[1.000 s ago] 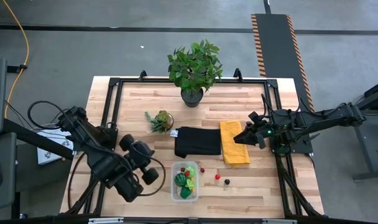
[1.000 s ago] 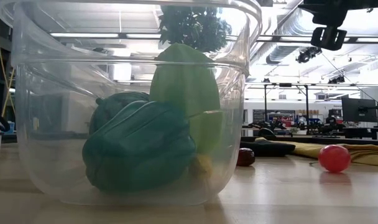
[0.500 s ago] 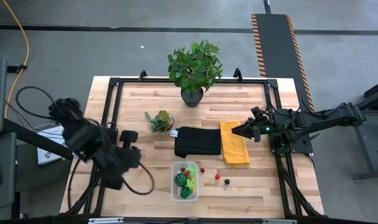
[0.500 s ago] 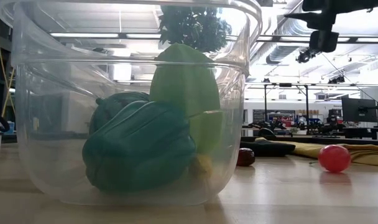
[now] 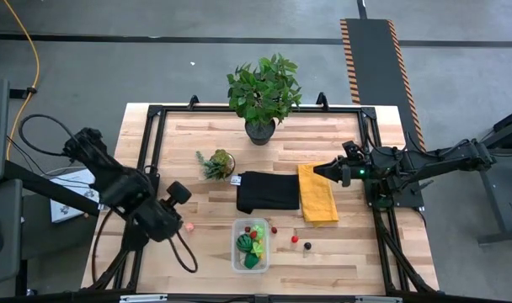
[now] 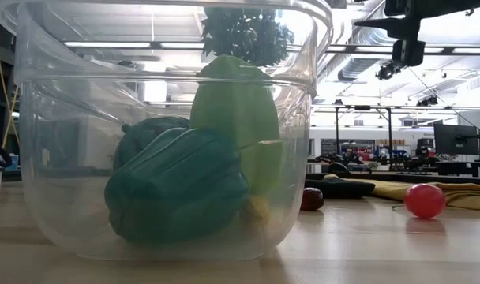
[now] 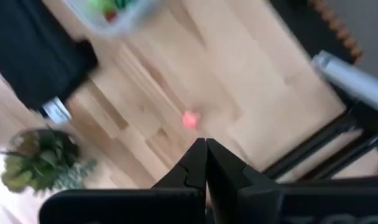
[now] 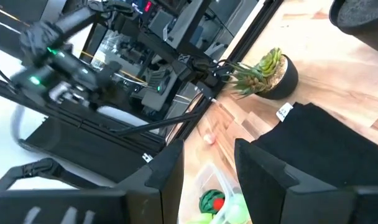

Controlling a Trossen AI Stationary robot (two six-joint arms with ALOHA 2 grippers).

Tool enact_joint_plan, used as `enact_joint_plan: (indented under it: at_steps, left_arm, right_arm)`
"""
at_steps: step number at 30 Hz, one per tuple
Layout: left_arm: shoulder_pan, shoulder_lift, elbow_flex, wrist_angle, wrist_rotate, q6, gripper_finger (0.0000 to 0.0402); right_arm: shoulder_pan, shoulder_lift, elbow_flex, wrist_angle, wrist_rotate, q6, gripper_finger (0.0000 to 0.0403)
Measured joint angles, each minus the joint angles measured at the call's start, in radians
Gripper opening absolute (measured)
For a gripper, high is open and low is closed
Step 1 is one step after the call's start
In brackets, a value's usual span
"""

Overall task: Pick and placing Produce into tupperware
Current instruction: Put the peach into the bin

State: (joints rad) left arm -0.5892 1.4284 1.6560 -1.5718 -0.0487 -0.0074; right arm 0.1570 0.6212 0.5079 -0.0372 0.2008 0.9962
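The clear tupperware (image 5: 250,245) stands near the table's near edge and holds green, lime-green, yellow and red produce (image 6: 177,185). A pink piece (image 5: 189,226) lies on the wood to its left. Two red pieces (image 5: 274,229) (image 5: 294,238) and a dark one (image 5: 306,246) lie to its right. My left gripper (image 7: 206,147) is shut and hovers just left of the pink piece (image 7: 190,119), touching nothing. My right gripper (image 8: 207,149) is open above the yellow cloth (image 5: 318,195), up off the table (image 6: 406,49).
A black cloth (image 5: 268,192) lies beside the yellow one. A small potted succulent (image 5: 218,162) stands left of it and a large leafy plant (image 5: 263,91) at the far edge. Bare wood lies left of the tupperware and along the near right.
My left arm has swung away from the tupperware toward the table's left edge, turning as it went. The pink piece now shows on the wood where the gripper was. My right gripper has shifted a little toward the far edge.
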Motion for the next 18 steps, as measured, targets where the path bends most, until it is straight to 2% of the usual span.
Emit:
enact_joint_plan:
  at_steps: [7,11,15,18]
  left_arm:
    - [0.022,-0.027,-0.226,0.011,0.01,0.056,0.0]
    - [0.076,-0.142,-0.36,0.081,0.081,0.045,0.0]
    - [0.132,-0.268,-0.436,0.081,0.017,0.048,0.0]
    - [0.185,-0.344,-0.465,0.102,0.007,0.068,0.0]
  right_arm:
    - [0.0,0.0,0.0,0.001,0.0,0.043,0.0133]
    - [0.0,0.0,0.0,0.005,0.001,0.044,0.0133]
    - [0.0,0.0,0.0,0.005,0.027,0.044,0.0133]
    - [0.0,0.0,0.0,0.005,0.039,0.044,0.0133]
